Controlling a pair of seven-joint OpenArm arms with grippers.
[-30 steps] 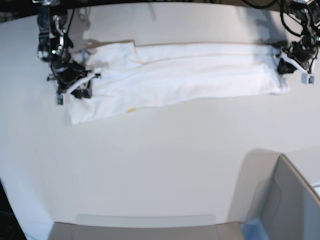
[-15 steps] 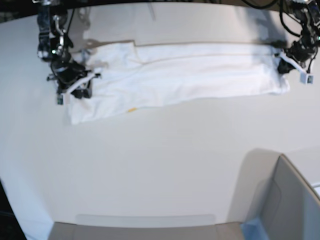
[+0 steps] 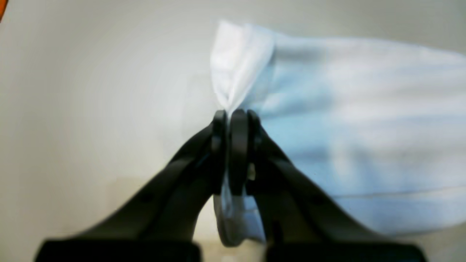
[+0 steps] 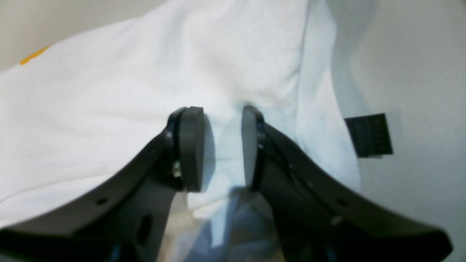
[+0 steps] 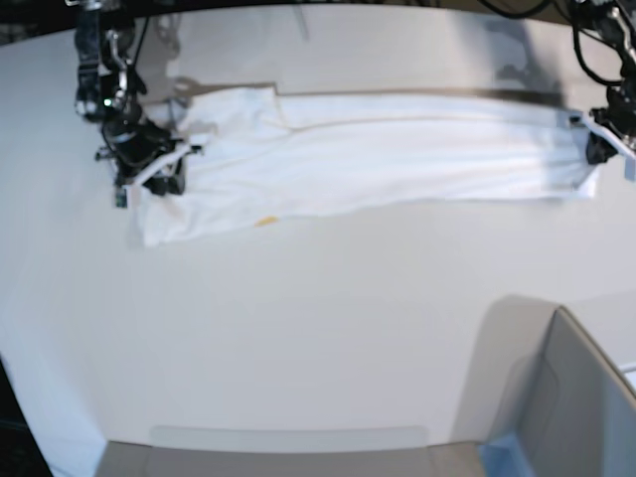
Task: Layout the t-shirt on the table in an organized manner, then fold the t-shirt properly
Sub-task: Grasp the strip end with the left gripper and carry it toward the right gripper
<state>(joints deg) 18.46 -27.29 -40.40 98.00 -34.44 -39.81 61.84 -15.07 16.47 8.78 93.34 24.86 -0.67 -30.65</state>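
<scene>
Pinching one end of the t-shirt [image 5: 397,159] between pressed-together fingers [image 3: 238,145], the left gripper [image 3: 229,120] is tensioning it across the counter [image 5: 318,328]; the right gripper [image 4: 222,145], fingers [image 4: 191,145] part-spread astride cloth, is anchoring the other end.

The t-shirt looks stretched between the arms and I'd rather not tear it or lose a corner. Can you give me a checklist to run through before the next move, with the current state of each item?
1. Left tool shut on the t-shirt edge: ok, cloth is pinched between the closed pads.
2. Right tool gripping cloth: not ok, its pads stand apart with fabric between them.
3. Shirt lying long and fairly flat on the table: not ok, the left tool holds one end up off it.
4. Near corner by the right tool smoothed: not ok, it droops toward the camera.
5. Dark tag tucked in: not ok, it sticks out past the shirt edge.
6. Print side up or down: cannot tell.
</scene>
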